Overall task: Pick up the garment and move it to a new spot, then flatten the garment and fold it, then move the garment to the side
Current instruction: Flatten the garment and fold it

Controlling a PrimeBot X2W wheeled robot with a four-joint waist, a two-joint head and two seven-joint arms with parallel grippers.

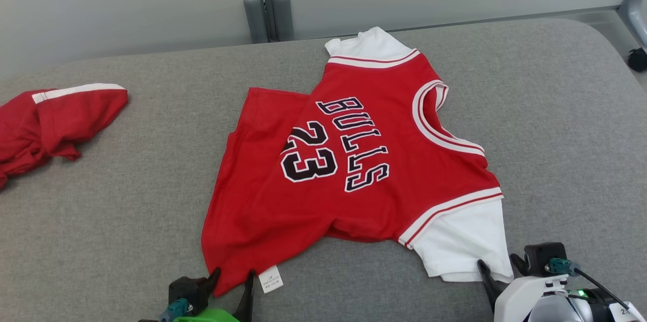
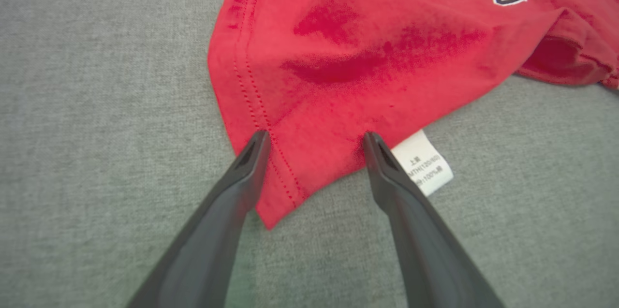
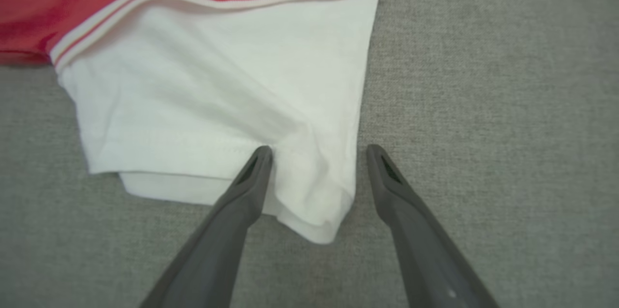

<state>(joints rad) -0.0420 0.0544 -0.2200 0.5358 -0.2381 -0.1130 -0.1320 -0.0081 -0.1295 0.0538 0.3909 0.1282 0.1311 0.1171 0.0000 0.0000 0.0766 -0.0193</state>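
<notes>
Garment: red jersey (image 1: 354, 160), "BULLS 23" in black lettering facing up, white sleeves; lies spread at mid-bench; collar to the right, hem to the left; creases near the near hem corner
Support: grey fabric-covered bench (image 1: 126, 211)
Left arm: left end effector (image 2: 315, 136) at the near left; fingers spread wide; tips straddle the jersey's near hem corner, low over the red cloth; nothing pinched; contact with the cloth cannot be told
Label: white care label (image 2: 425, 163) sticks out from under the hem, just right of the left arm's right finger
Right arm: right end effector (image 3: 319, 150) at the near right; fingers spread wide; one finger over the cuff of the near sleeve (image 3: 217, 95), the other over bare bench just beside the sleeve edge; nothing pinched
Other cloth: second red garment (image 1: 45, 120) with a white stripe, crumpled at the left edge; well apart from the jersey
</notes>
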